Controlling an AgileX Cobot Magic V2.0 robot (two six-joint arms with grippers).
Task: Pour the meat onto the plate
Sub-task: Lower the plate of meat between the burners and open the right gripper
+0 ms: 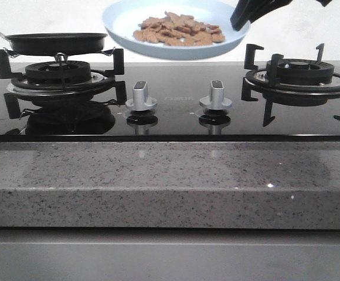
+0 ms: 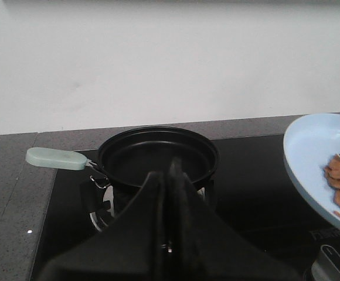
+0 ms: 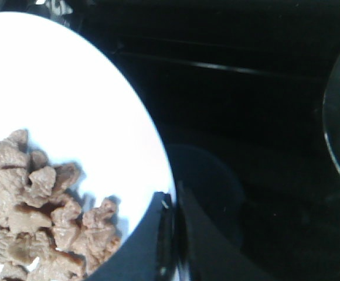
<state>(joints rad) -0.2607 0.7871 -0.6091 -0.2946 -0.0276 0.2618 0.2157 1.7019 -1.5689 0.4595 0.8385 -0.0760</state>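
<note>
A round, shallow pale-blue plate (image 1: pixel 176 26) is held aloft over the hob, its rim clamped in the right jaws (image 1: pixel 240 23). A heap of small flat orange-brown meat pieces (image 1: pixel 179 30), too many to count, is piled just inward of that grip. The left jaws (image 2: pixel 169 175), closed on nothing, hover just short of one empty black frying pan (image 2: pixel 158 155). The stiff, smooth plate looks slippery; the loose slices would slide easily.

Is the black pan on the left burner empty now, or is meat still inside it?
Empty. The pan shows only its bare black bottom; the meat lies on the plate.
</note>
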